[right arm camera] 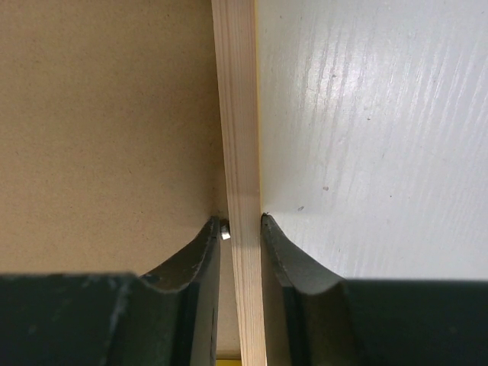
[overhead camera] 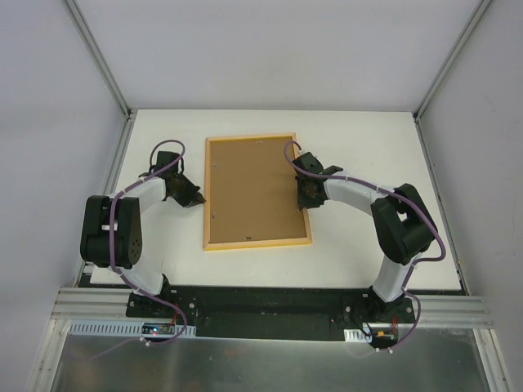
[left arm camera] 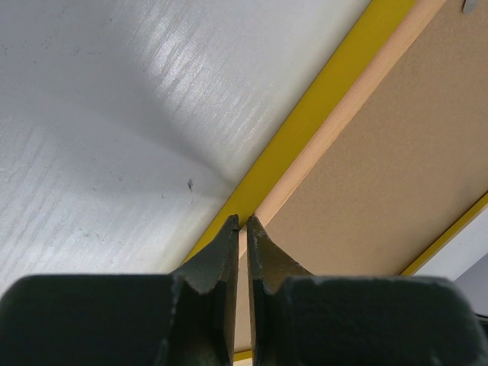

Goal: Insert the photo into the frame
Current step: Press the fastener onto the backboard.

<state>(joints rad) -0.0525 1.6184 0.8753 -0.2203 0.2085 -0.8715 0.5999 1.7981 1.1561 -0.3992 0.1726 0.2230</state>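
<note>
The frame (overhead camera: pixel 257 242) lies face down on the white table, its light wood back up, with the brown hardboard backing panel (overhead camera: pixel 253 192) inside it. The photo is hidden. My left gripper (overhead camera: pixel 196 197) is at the frame's left rail; in the left wrist view it (left arm camera: pixel 242 221) is empty and nearly shut, its tips over the yellow edge (left arm camera: pixel 320 107). My right gripper (overhead camera: pixel 304 196) is at the right rail. In the right wrist view it (right arm camera: pixel 241 219) is closed round the wood rail (right arm camera: pixel 238 114). The right finger touches the rail and the left finger stands a sliver off it.
A small metal tab (right arm camera: pixel 225 234) sits by my right gripper's left fingertip on the backing panel (right arm camera: pixel 107 114). Another metal clip (left arm camera: pixel 467 6) shows at the panel's far edge. White walls and metal posts (overhead camera: pixel 102 61) enclose the table.
</note>
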